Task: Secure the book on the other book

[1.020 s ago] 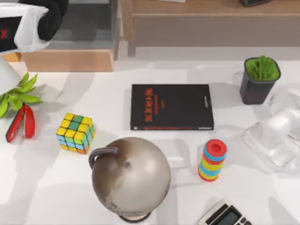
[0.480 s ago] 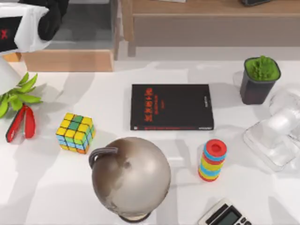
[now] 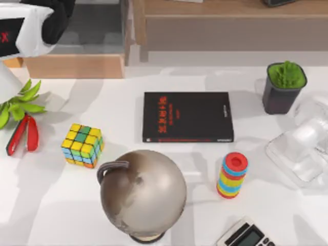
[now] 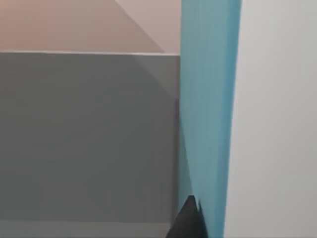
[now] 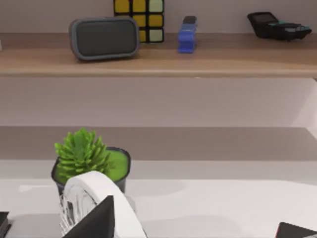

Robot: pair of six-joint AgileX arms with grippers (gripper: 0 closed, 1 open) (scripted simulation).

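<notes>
The top view looks down at a slant on the white bench [image 3: 154, 77] from well above, taking in the black book [image 3: 187, 117] near the middle, the globe [image 3: 143, 193] toward the near edge and the potted plant [image 3: 284, 87] at the right. The left wrist view sits very close against the teal book [image 4: 208, 114], facing a grey panel behind it. The right wrist view looks low and level across the bench toward a wooden shelf [image 5: 158, 59] carrying a speaker [image 5: 104, 37]. It shares the potted plant [image 5: 89, 158] with the top view.
</notes>
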